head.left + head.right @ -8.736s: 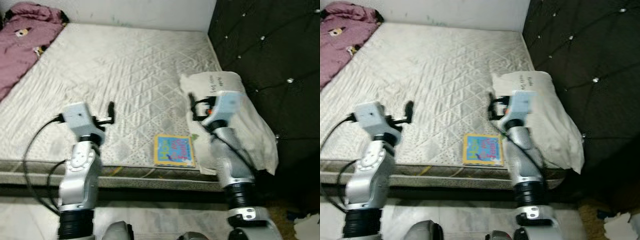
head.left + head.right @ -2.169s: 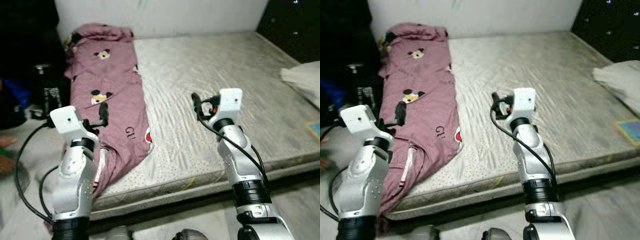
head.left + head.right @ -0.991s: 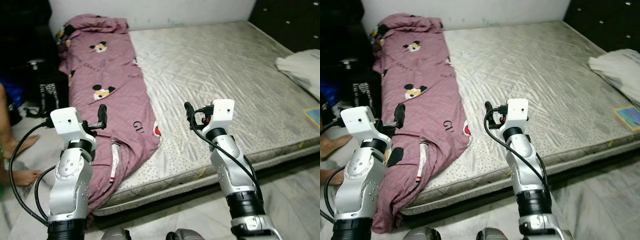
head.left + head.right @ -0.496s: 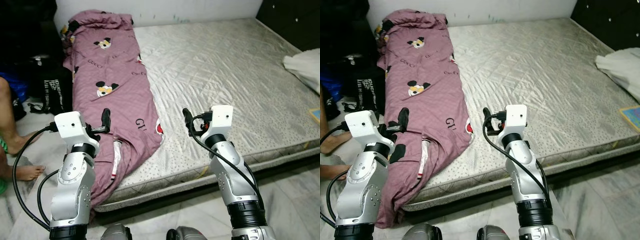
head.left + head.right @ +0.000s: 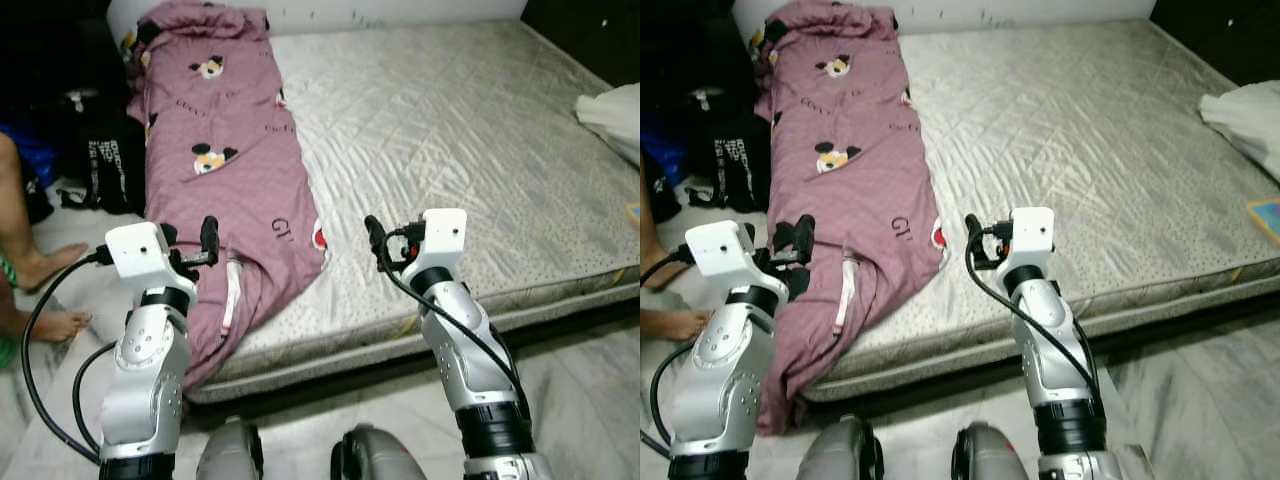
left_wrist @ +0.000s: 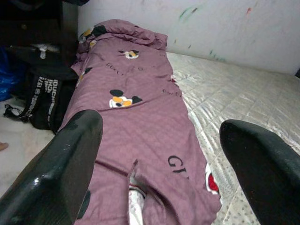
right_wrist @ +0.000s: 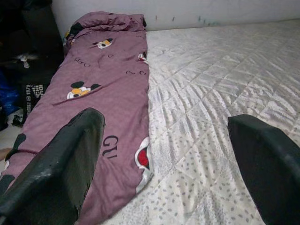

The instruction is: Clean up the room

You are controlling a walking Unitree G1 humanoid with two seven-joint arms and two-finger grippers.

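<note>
Blanket: a mauve blanket (image 5: 235, 170) printed with cartoon mouse figures and lettering lies lengthwise along the left side of the mattress, bunched at the far end by the wall; its near end spills over the mattress edge toward the floor.
Mattress: a bare, quilted grey-white mattress (image 5: 460, 140) reaches from the wall to the near edge in front of the robot.
Left gripper: the left gripper (image 6: 161, 154) is raised over the near end of the blanket, its two black fingers (image 6: 61, 173) spread wide apart with nothing between them.
Right gripper: the right gripper (image 7: 173, 159) is held above the near edge of the mattress, just beside the blanket's right border; its fingers (image 7: 56, 168) stand wide apart and hold nothing.
White pillow: a white pillow (image 5: 612, 115) rests at the right edge of the mattress, well apart from the blanket.
Book: a corner of a colourful book (image 5: 1267, 215) shows near the right edge, close to the white pillow.
Black bag: a black bag (image 5: 108, 165) with white lettering sits on the floor beside the left side of the mattress.
Person: a bare leg and foot (image 5: 30, 265) of a person stand on the floor at far left.
</note>
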